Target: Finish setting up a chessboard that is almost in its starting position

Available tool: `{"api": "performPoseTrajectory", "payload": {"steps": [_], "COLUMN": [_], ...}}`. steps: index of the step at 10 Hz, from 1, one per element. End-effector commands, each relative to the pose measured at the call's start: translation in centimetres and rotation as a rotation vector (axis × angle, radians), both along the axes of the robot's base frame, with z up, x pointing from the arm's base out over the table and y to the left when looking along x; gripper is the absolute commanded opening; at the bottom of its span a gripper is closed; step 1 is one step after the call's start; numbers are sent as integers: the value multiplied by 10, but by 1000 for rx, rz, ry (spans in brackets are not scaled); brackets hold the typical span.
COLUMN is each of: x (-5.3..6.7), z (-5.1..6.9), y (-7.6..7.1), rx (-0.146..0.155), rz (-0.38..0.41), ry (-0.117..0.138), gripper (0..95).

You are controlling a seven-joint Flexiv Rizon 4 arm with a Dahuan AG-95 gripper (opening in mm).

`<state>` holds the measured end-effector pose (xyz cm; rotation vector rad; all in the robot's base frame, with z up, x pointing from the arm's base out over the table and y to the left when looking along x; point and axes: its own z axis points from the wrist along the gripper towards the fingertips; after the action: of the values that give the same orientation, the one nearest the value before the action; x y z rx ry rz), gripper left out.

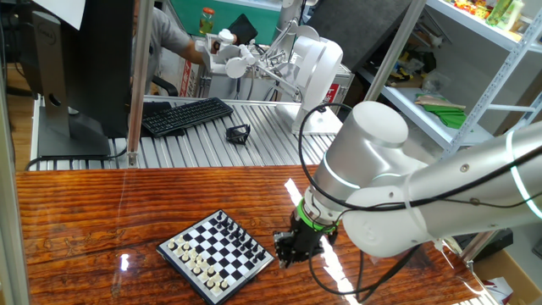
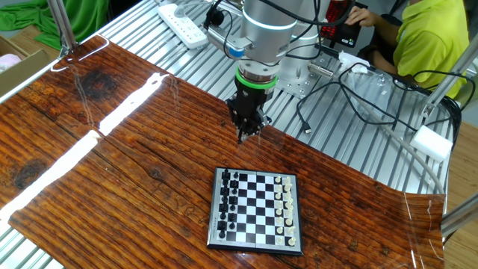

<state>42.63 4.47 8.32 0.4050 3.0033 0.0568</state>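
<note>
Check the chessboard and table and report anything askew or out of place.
The chessboard lies at an angle to the table edges. The tool is shut, beside the board, not over it. Pieces are too small to tell if any is misplaced.

The chessboard (image 2: pixel 255 208) lies flat on the wooden table, pieces lining opposite edges.

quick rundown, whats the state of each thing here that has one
gripper: shut, pointing straight down, off the board beside it, holding nothing I can make out
chessboard: lying flat on the wooden table, black and white pieces in rows along opposite edges
keyboard: lying unused behind the table
</note>
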Motion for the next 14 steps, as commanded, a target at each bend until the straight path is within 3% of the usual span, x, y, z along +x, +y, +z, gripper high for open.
{"api": "performPoseTrajectory", "payload": {"steps": [1,3,7,11,14], "x": [0,1,15,43,56], "z": [0,-3,-9,-3,1], "y": [0,1,13,31,38], "rx": [2,5,7,-9,-17], "rz": [-8,-25,-59,-95,-113], "ry": [11,15,20,43,58], "gripper": [0,0,0,0,0]}}
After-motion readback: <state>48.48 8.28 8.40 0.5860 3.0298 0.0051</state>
